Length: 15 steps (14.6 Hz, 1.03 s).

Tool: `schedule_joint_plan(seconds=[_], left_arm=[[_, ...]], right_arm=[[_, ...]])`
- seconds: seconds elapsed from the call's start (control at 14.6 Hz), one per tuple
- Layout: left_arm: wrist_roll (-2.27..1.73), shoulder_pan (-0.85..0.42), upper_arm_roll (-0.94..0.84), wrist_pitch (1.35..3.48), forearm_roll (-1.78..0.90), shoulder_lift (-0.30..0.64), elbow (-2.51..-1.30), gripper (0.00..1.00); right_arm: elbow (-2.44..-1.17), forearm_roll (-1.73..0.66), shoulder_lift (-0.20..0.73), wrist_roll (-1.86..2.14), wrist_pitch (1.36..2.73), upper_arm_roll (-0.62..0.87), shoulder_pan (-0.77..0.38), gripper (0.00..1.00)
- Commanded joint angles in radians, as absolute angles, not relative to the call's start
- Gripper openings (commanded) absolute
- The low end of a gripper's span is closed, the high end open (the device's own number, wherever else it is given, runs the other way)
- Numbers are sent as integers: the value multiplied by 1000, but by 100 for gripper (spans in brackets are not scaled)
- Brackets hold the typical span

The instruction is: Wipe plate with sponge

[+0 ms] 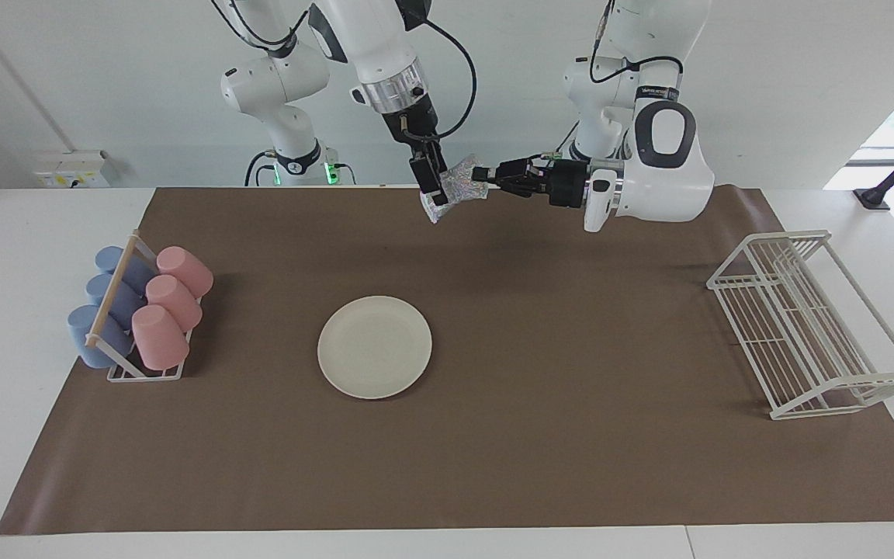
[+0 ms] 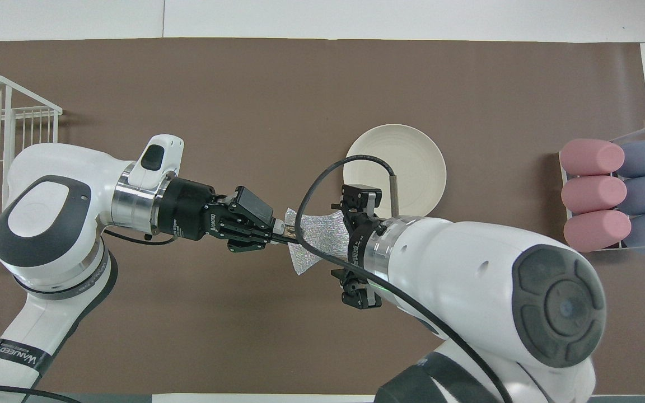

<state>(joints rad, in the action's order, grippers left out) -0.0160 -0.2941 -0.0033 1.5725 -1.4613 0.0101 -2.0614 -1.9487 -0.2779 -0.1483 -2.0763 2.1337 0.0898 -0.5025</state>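
The left claw [image 1: 480, 172] is raised in the air over the brown mat [image 1: 493, 435], at the robots' end of the bench [image 1: 20, 256]. It points sideways, toward the right arm, and its fingers are pinching one edge of the sponge [image 1: 453, 190]. The sponge is silvery and glittery, and it hangs in the air between the two claws, not touching the mat.

The right claw [image 1: 433, 186] comes down from above and is at the sponge. In the facing view its fingers overlap the end of the sponge that is away from the left claw. These fingers are spread wide, and they do not yet grip the sponge. In the overhead view the right arm covers part of the sponge [image 2: 317, 238].

The plate [image 1: 375, 346] lies flat on the mat, farther from the robots than the sponge, near the middle of the mat. Nothing touches it.

A small rack with pink and blue cups [image 1: 136, 317] stands toward the right arm's end of the bench. A white wire rack [image 1: 804, 326] stands toward the left arm's end.
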Motion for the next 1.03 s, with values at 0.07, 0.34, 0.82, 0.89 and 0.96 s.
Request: schedule_joint_plan(seconds=[0.07, 0.34, 0.82, 0.89, 0.96], left_arm=[[2, -281, -2, 1537, -1465, 18, -2043, 0], [11, -281, -2, 1528, -1463, 18, -2043, 0], [14, -278, -2, 1519, -1442, 18, -2043, 0], [14, -278, -2, 1519, -1440, 18, -2043, 0], [14, -278, -2, 1519, -1440, 18, -2043, 0]], right_arm=[[-1976, -339, -169, -2098, 2157, 97, -477, 100], [-1983, -356, -170, -2115, 2187, 97, -488, 67], [-1985, -356, -172, -2099, 2195, 97, -500, 0], [-1983, -356, -172, -2098, 2195, 97, -500, 0], [-1983, -356, -172, -2097, 2192, 97, -499, 0]])
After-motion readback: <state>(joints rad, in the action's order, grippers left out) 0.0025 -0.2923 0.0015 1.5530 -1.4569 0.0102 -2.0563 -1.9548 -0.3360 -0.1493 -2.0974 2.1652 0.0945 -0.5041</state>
